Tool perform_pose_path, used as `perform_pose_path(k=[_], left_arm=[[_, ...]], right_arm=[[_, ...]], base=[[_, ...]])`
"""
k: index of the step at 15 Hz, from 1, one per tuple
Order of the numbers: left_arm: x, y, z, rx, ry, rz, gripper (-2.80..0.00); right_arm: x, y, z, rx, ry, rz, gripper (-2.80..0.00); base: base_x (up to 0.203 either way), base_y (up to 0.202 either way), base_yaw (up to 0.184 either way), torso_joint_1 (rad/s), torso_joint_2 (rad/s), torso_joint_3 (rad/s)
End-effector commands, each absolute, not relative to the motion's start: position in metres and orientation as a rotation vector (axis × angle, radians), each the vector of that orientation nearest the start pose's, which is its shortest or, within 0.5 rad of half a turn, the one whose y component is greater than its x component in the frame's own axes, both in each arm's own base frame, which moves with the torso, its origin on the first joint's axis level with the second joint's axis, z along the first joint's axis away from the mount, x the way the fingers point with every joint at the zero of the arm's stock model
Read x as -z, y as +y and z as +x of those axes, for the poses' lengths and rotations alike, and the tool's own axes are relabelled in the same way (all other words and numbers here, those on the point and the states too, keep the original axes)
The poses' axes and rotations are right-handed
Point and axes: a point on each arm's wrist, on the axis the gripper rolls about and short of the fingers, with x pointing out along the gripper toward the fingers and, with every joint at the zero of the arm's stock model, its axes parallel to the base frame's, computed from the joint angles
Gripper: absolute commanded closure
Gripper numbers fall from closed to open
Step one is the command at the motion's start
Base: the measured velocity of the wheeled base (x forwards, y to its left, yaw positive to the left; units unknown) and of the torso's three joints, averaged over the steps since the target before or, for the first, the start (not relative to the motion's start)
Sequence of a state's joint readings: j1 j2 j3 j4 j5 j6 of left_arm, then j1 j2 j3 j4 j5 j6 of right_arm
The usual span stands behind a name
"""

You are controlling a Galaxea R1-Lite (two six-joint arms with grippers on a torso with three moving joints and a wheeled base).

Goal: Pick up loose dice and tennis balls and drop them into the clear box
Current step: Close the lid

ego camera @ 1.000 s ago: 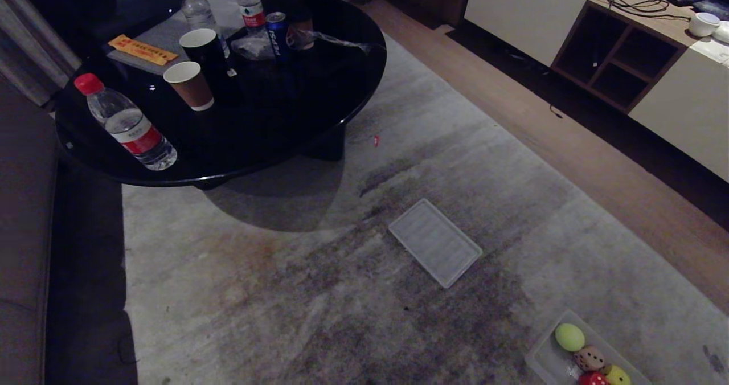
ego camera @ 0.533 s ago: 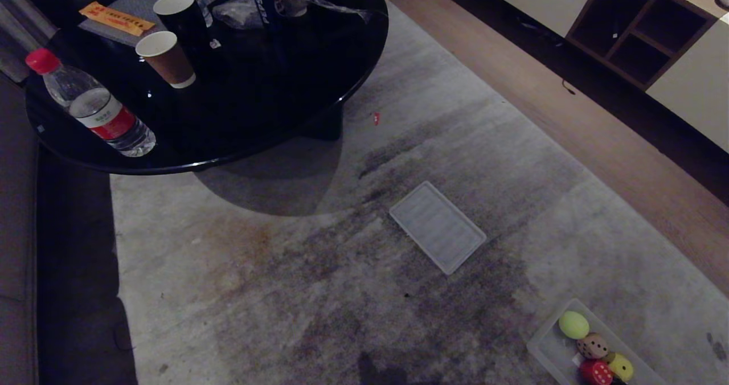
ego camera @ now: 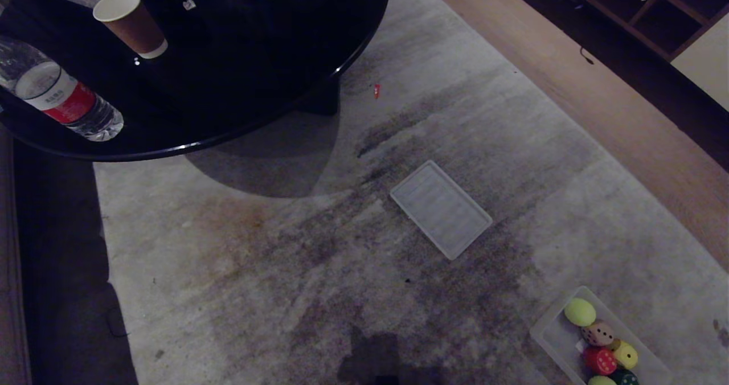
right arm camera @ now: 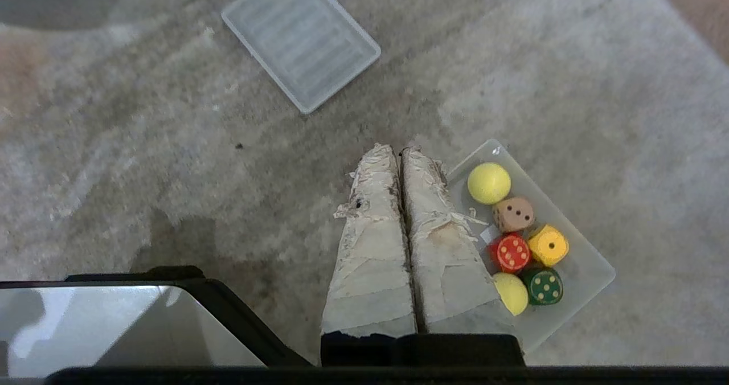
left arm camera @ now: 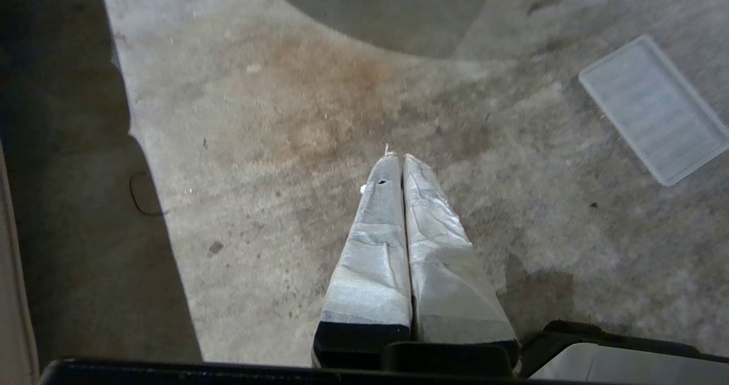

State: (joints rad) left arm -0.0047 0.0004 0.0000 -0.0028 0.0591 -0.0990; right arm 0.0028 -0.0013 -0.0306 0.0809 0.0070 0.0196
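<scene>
The head view looks steeply down from high above the rug (ego camera: 273, 271), taking in the ribbed lid (ego camera: 441, 209) at centre and the clear box (ego camera: 549, 339) at 5 o'clock. Both wrist views look down from nearer. The left wrist view shares the lid (left arm camera: 654, 109); the right wrist view shares lid (right arm camera: 300, 41) and box (right arm camera: 592, 271).

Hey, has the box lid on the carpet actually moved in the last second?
No. The lid sits higher in the head view now, but the red scrap and the clear box shifted the same way, so the camera tilted, not the lid.
</scene>
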Motion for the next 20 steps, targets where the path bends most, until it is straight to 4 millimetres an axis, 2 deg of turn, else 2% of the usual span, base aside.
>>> perform_pose_path(k=[1, 20], left_arm=[[-0.0754, 0.0014, -0.0226, -0.055, -0.003, -0.1, 0.0], [-0.0755, 0.0014, -0.0226, -0.055, -0.004, -0.098, 0.0]], right_arm=[[-0.0756, 0.0001, -0.0253, -0.01, 0.051, 0.02, 0.0], [-0.0756, 0.0001, -0.0253, -0.009, 0.051, 0.018, 0.0]], base=[[0.0, 0.0, 0.0, 0.002, 0.0, -0.193], [0.0, 0.0, 0.0, 0.003, 0.0, -0.197]])
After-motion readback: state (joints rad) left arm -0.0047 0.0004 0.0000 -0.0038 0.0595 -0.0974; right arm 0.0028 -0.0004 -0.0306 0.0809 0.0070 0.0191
